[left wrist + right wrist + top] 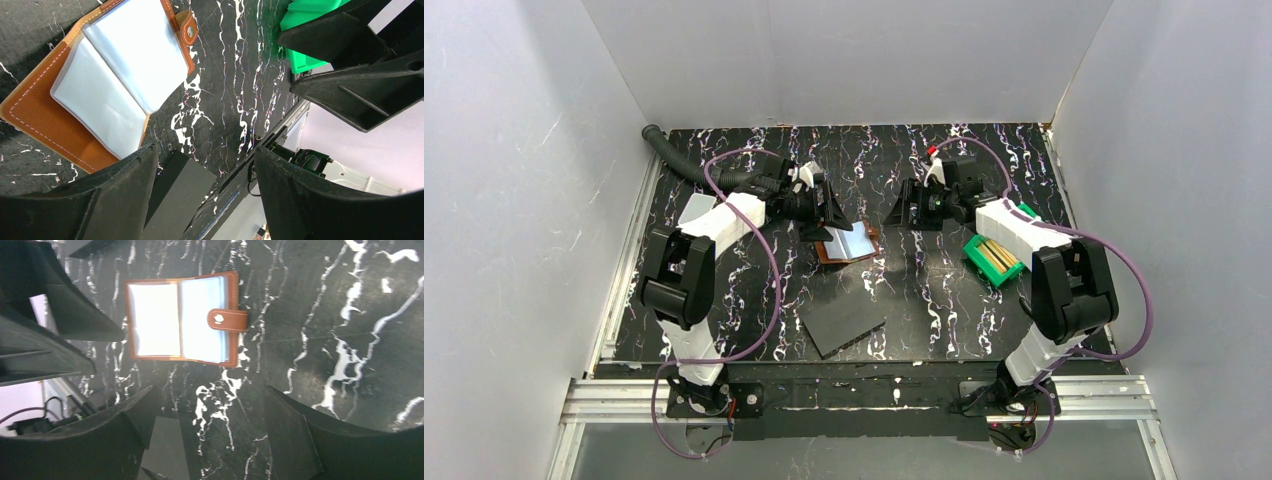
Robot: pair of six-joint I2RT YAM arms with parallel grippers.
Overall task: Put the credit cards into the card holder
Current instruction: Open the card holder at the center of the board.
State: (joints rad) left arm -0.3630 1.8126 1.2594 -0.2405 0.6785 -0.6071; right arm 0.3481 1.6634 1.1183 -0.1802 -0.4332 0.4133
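Observation:
The brown leather card holder (pixel 849 244) lies open on the black marbled table, clear sleeves up, snap tab to the right. It shows in the left wrist view (pixel 45 115) and the right wrist view (pixel 182 320). Orange-yellow credit cards (pixel 995 257) stand in a green bin (pixel 975 262) at the right. My left gripper (pixel 829 218) hovers at the holder's far left edge, open and empty (pixel 205 152). My right gripper (pixel 906 212) hangs to the holder's right, open and empty (pixel 210 395). No light blue card shows.
A dark grey slab (pixel 842 320) lies near the front middle, also in the left wrist view (pixel 175 200) and the right wrist view (pixel 170 450). A light grey slab (pixel 694 208) lies at the left. A black corrugated hose (pixel 674 155) is at the back left. White walls enclose the table.

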